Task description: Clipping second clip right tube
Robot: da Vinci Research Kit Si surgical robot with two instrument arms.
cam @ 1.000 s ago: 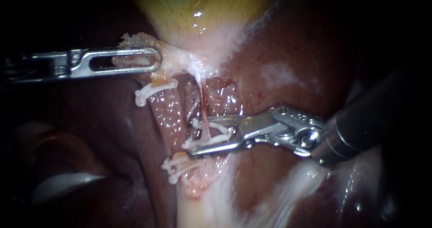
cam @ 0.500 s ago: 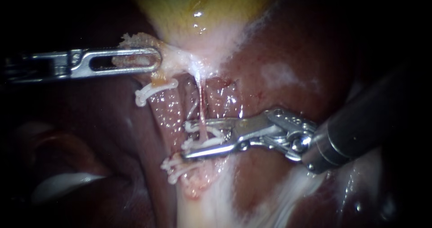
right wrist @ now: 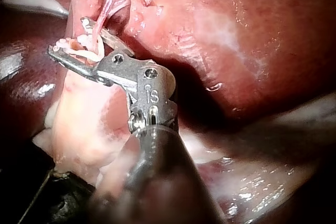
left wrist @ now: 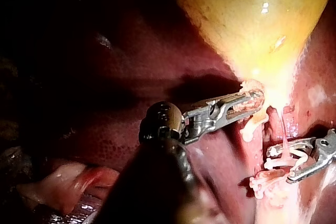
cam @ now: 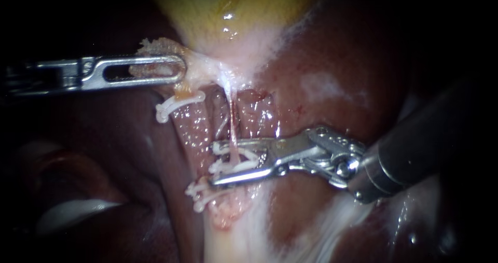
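- At 6 o'clock, nearest the camera, a pale band of tissue [cam: 233,242] is seen running up toward the centre.
- Just beyond it, at 7 o'clock from the centre, two white clips [cam: 205,193] are set side by side across the left tube [cam: 191,133], a glistening pink tube.
- The right instrument [cam: 213,163] is brought in from 4 o'clock, a dark shaft ending in a metal hinge, with its jaws reaching the centre.
- Its jaws are held a little apart and are pinching an open white clip [cam: 243,164], one jaw pressed against each leg.
- The right tube [cam: 232,120], a thin pink strand, is found at the centre, running from 12 toward 6 o'clock just beside the left tube; it is passed between the legs of the open white clip.
- In the right wrist view, the strand is seen between the jaws of the right instrument [right wrist: 67,36], ahead of its shaft.
- A single white clip [cam: 179,103] is fixed on the far end of the left tube, at 10 o'clock from the centre.
- The left instrument [cam: 181,68] is brought in from 9 o'clock; its slotted jaws are closed, pinching the pale narrow end of the gallbladder [cam: 228,9].
- The same grip is shown in the left wrist view, at the tip of the left instrument [left wrist: 254,100].
- The yellow gallbladder is placed farthest, at 12 o'clock, with the dark red liver [cam: 332,60] spread around it.
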